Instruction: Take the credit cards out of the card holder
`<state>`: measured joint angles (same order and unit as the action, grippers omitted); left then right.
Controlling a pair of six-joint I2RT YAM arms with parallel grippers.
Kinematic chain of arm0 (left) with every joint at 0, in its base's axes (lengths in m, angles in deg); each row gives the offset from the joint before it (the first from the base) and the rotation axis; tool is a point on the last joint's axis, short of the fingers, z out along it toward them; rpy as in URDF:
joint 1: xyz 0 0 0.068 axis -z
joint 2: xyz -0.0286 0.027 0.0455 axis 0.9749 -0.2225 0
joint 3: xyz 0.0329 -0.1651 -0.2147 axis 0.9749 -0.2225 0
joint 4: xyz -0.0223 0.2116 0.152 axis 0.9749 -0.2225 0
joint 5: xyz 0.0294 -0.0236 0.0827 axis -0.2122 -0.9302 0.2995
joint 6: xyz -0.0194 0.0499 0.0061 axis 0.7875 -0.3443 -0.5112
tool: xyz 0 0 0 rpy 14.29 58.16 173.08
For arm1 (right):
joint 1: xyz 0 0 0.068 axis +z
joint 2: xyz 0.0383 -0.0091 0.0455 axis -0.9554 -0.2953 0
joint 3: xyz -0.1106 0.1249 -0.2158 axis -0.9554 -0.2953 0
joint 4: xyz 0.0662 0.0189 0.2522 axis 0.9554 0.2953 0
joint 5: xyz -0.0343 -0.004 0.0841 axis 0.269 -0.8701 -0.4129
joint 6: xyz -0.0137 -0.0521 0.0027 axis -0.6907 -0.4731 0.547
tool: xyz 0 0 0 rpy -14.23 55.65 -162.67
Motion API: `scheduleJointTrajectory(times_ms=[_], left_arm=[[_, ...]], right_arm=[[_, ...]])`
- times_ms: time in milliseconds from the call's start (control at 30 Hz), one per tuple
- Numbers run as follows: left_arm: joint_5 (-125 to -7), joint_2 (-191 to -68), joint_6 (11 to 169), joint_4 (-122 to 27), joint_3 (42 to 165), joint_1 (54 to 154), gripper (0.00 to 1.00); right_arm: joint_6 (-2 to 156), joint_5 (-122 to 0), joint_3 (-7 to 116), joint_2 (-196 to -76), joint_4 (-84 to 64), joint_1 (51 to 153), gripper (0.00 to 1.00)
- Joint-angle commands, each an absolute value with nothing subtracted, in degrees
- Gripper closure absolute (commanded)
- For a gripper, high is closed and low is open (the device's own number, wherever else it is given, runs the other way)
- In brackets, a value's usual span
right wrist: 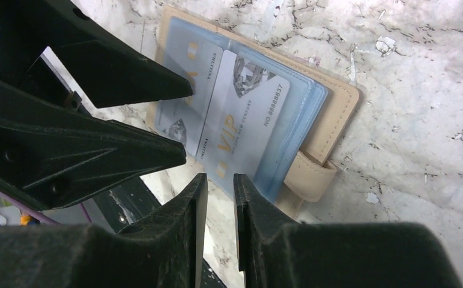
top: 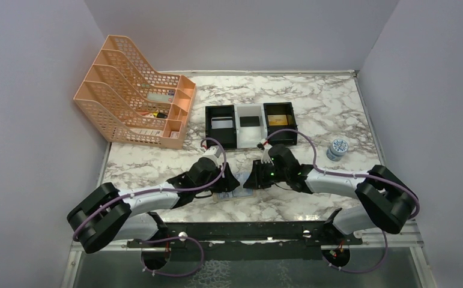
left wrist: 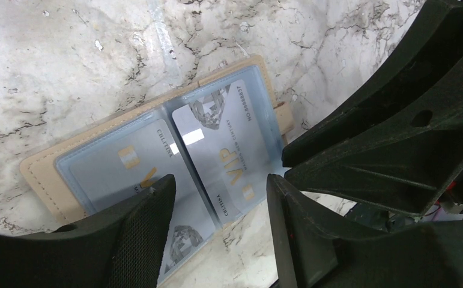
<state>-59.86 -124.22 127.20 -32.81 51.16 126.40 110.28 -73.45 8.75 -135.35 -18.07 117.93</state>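
Observation:
The card holder (left wrist: pixel 36 174) lies open flat on the marble, tan outside with grey-blue clear sleeves, and its strap tab (right wrist: pixel 310 177) sticks out at one side. Two silver VIP credit cards (left wrist: pixel 229 138) (left wrist: pixel 114 168) sit in the sleeves. My left gripper (left wrist: pixel 217 192) is open, its fingers straddling the holder's near edge over the fold. My right gripper (right wrist: pixel 218 180) has its jaws nearly together with a narrow gap. Its tips are at the near corner of one card (right wrist: pixel 241 126), and only marble shows between them. In the top view both grippers (top: pixel 232 180) (top: pixel 254 179) meet over the holder (top: pixel 245 193).
A peach file organiser (top: pixel 136 90) stands at the back left. Two black trays (top: pixel 220 123) (top: pixel 280 120) flank a white one (top: pixel 250 123) behind the grippers. A small round tin (top: pixel 337 148) sits to the right. The table's front edge and black rail (top: pixel 241 231) run close in front of the holder.

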Motion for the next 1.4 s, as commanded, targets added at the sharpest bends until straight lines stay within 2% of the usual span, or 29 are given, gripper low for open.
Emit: scheduleJointTrajectory(times_ms=[0,400,933,1367], left_arm=[[-61.66,-126.51,126.16,-30.19,53.23,126.39,0.42],[-64.80,-133.08,127.05,-24.96,53.79,126.43,0.59],[-65.48,-136.49,132.87,-15.18,50.63,126.44,0.74],[-66.79,-135.25,136.37,-10.57,48.13,126.37,0.73]], right_arm=[[110.07,-72.14,10.48,-135.95,-19.63,117.91,0.77],[111.51,-65.96,8.98,-138.91,-20.00,117.88,0.79],[114.29,-63.55,5.74,-138.55,-21.27,117.91,0.80],[115.14,-62.63,4.87,-138.23,-21.63,117.88,0.80]])
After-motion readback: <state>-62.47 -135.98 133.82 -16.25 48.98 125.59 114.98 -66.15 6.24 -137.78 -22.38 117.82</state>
